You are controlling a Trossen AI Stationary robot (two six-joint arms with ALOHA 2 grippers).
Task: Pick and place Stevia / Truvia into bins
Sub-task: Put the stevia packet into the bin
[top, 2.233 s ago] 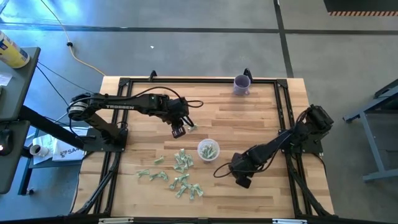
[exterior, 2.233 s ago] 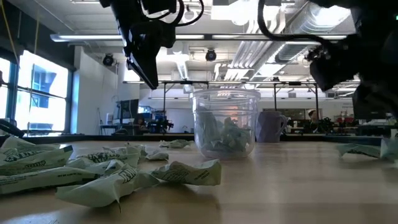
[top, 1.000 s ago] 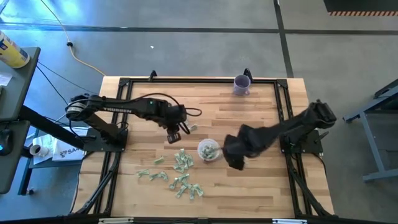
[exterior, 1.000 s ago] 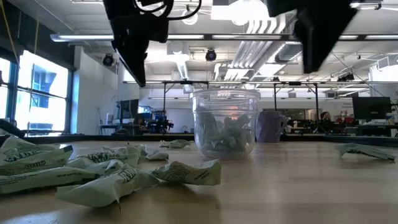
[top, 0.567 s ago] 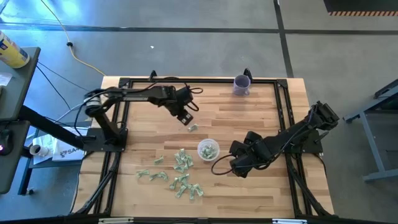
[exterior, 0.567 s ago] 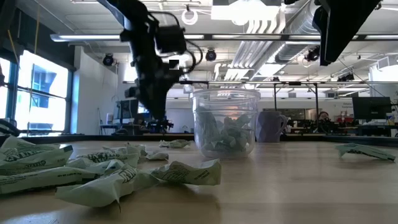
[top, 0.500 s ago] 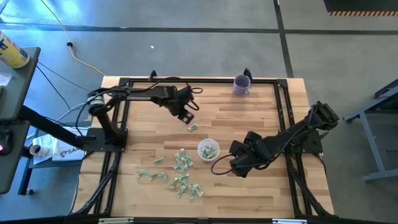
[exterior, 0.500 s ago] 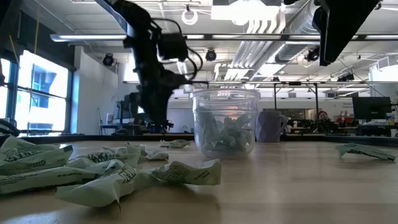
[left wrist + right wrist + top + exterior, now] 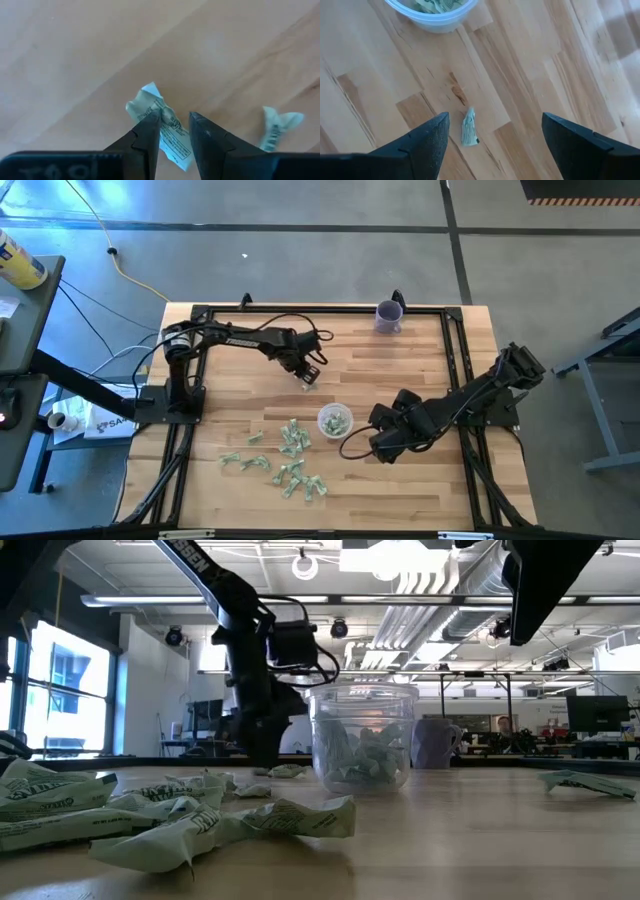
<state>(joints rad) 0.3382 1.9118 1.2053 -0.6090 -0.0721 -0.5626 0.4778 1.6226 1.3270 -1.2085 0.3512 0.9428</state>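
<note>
Fingers of left gripper (image 9: 174,120) narrowly apart, straddling a crumpled sachet (image 9: 161,129) with unreadable print on the worktop (image 9: 400,360); right gripper (image 9: 495,132) fingers wide apart near the clear cup (image 9: 335,421).

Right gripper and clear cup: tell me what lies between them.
Bare wood only. The right wrist view shows the cup ahead of the open right gripper; one sachet lies between its fingers.

The tabletop (image 9: 400,370) is seen as smooth, pale wood planks with a matt sheen; the sachets (image 9: 290,442) are crinkled paper, green and white; the cup (image 9: 363,737) is clear glossy plastic; the fingers (image 9: 427,142) are matt black.
</note>
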